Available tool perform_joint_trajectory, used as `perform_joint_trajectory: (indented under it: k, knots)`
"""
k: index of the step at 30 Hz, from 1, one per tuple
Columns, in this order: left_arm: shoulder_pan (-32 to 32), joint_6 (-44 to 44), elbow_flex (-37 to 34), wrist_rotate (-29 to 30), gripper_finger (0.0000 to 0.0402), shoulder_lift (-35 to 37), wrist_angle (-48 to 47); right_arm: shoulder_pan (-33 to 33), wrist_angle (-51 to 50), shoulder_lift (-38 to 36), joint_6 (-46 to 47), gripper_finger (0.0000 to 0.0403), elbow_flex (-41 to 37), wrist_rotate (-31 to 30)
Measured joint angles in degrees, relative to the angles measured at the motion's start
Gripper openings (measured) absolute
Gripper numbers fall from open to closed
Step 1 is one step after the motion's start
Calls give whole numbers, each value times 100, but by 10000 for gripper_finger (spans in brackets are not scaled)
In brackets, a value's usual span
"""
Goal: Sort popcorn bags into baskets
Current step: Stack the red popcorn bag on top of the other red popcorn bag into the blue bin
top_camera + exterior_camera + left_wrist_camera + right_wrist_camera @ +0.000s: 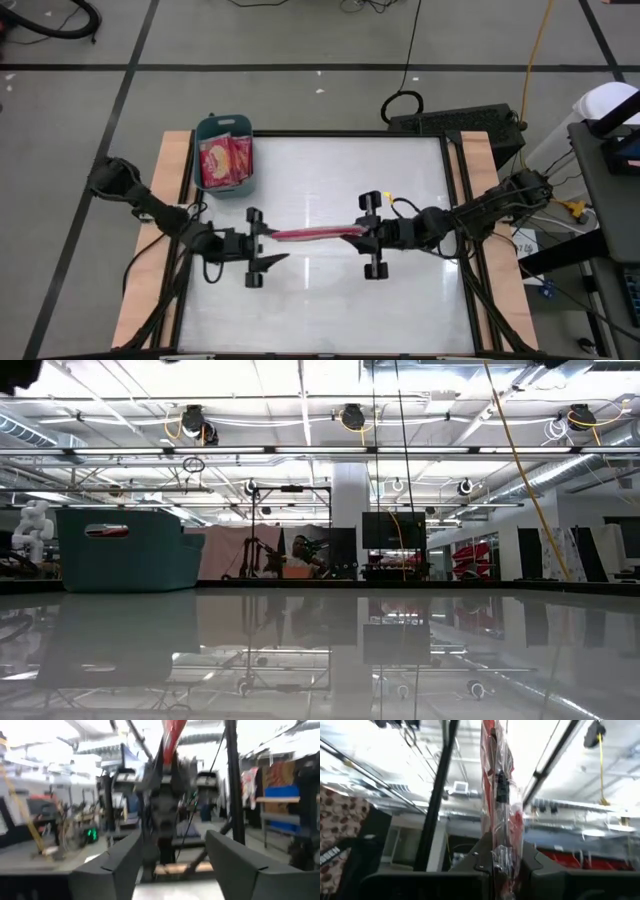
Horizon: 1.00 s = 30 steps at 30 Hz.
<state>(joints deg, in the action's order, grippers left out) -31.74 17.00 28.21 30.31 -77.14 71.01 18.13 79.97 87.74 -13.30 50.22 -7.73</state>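
One red popcorn bag (pixel 310 234) hangs in the air above the table's middle, edge-on, running left to right. My right gripper (pixel 352 233) is shut on its right end. My left gripper (pixel 268 243) is open at the bag's free left end, its fingers (pixel 120 865) spread and touching nothing. The left wrist view shows the bag (pixel 172 735) beyond them. The teal basket (pixel 215 125) stands at the table's far left with red packets (pixel 225 160) lying in it, picture side up. In the low view only the basket (pixel 125 550) shows; both grippers are above that picture. My right gripper pinches the bag's right end (pixel 501 847) between its two fingers (pixel 480 865), coming tilted upward from the table's right. The fingers lie along the bag's length. The bag (pixel 500 785) is lifted clear of the table and sticks out from the fingertips toward the left arm, standing on edge.
The white table top (pixel 330 310) is bare around both arms, with wooden strips (pixel 170 200) along its left and right sides. A black box (pixel 460 122) sits past the far right corner. Cables and room equipment lie beyond the table.
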Motion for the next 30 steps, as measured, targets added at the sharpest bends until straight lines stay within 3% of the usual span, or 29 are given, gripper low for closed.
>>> perform_joint_trajectory:
  k: [6,13,18,24,30]
  knots:
    - [374,414,826,-919,263,-405,259,-17,594,147,-133,20,0,192]
    - [600,801,1566,-1425,266,-694,260,-24,981,413,-267,20,16,389]
    - [750,770,1724,-1569,261,-691,272,-42,992,459,-258,20,22,490]
    - [848,650,1724,-2348,195,-694,286,-76,992,466,-267,20,22,483]
    - [863,634,1724,-2361,73,-693,265,-90,988,466,-241,20,22,488]
